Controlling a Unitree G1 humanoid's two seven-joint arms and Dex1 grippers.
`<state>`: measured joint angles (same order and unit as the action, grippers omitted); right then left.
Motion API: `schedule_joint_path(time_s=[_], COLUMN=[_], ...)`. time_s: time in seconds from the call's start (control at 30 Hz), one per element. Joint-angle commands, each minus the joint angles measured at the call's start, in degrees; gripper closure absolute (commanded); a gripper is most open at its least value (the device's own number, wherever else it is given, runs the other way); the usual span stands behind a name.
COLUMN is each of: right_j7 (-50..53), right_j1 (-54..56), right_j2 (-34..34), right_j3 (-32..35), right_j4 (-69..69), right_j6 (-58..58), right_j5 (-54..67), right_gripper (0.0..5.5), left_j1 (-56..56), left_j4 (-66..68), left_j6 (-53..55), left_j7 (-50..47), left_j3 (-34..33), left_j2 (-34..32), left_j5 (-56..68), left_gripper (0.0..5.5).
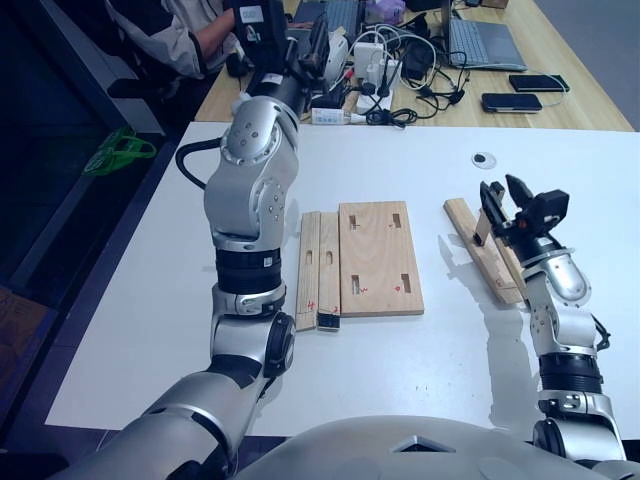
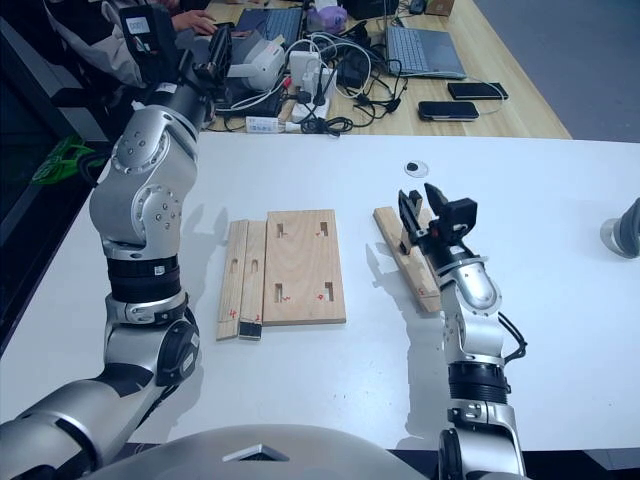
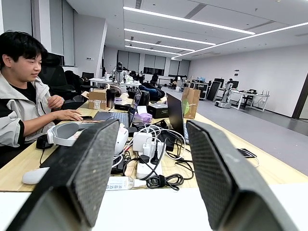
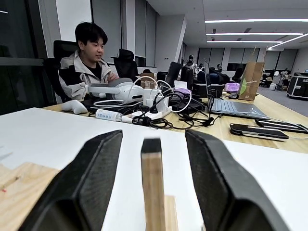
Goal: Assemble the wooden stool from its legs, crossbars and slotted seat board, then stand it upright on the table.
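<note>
On the right, right pincer (image 1: pixel 503 190) open astride wooden bar (image 1: pixel 466 222), left pincer (image 3: pixel 151 132) open, empty.

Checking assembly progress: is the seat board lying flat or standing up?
Flat. The seat board lies on the table, its four slots empty.

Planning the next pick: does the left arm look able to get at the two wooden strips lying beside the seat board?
Probably yes. The left gripper is open and empty, raised toward the far desk, so it must swing down; nothing covers the strips beside the seat board.
</note>
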<state>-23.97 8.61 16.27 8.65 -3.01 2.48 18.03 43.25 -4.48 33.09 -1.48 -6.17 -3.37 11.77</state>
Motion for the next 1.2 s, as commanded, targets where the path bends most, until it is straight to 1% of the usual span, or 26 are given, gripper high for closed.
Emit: schedule_joint_path(time_s=[0.03, 0.2, 0.3, 0.37, 0.5, 0.67, 0.77, 0.83, 1.0, 1.2], right_j7=[6.7, 17.2, 21.7, 21.7, 19.7, 17.6, 15.5, 14.6, 14.6, 17.8], right_j1=[6.9, 21.6, 26.3, 26.9, 24.5, 18.5, 13.6, 12.4, 16.1, 27.7], right_j2=[0.7, -0.6, -0.4, 0.0, 0.0, 0.8, 2.6, 2.5, -0.2, -2.8], right_j3=[1.3, -0.7, -2.1, -2.7, -3.0, -4.1, -5.2, -5.3, -3.0, 1.7], right_j4=[8.4, 11.9, 11.5, 11.5, 9.6, 6.1, 0.7, 0.8, 4.0, 9.0], right_j6=[-10.5, -25.9, -38.0, -41.7, -43.0, -42.6, -48.7, -49.4, -45.9, -42.0], right_j5=[1.0, -1.3, -2.8, -3.0, -3.1, -4.9, -5.5, -5.3, -3.5, -1.0], right_gripper=[3.15, 3.15, 3.15, 3.15, 3.15, 3.15, 3.15, 3.15, 3.15, 3.15], left_j1=[0.0, -0.2, -0.2, -0.2, -0.8, -0.9, -0.9, -0.8, -0.5, -0.5], left_j4=[-0.2, -0.4, -0.4, -0.3, -0.9, -0.9, -0.7, -0.7, -0.5, -0.6], left_j6=[0.6, 0.9, 1.1, 1.1, 1.3, 1.1, 1.0, 0.9, 0.6, 0.6], left_j7=[-0.3, -0.4, -0.4, -0.3, -0.8, -0.9, -0.9, -1.0, -0.9, -1.1], left_j3=[0.0, 0.2, 0.2, 0.2, 0.0, 0.0, 0.1, 0.2, 0.1, 0.0], left_j2=[0.2, 0.2, 0.0, 0.0, 0.0, 0.1, 0.3, 0.4, 0.3, 0.3], left_j5=[-0.1, -0.1, -0.1, 0.0, -0.2, -0.2, -0.2, -0.2, -0.3, -0.3], left_gripper=[2.93, 2.93, 2.93, 2.93, 2.93, 2.93, 2.93, 2.93, 2.93, 2.93])
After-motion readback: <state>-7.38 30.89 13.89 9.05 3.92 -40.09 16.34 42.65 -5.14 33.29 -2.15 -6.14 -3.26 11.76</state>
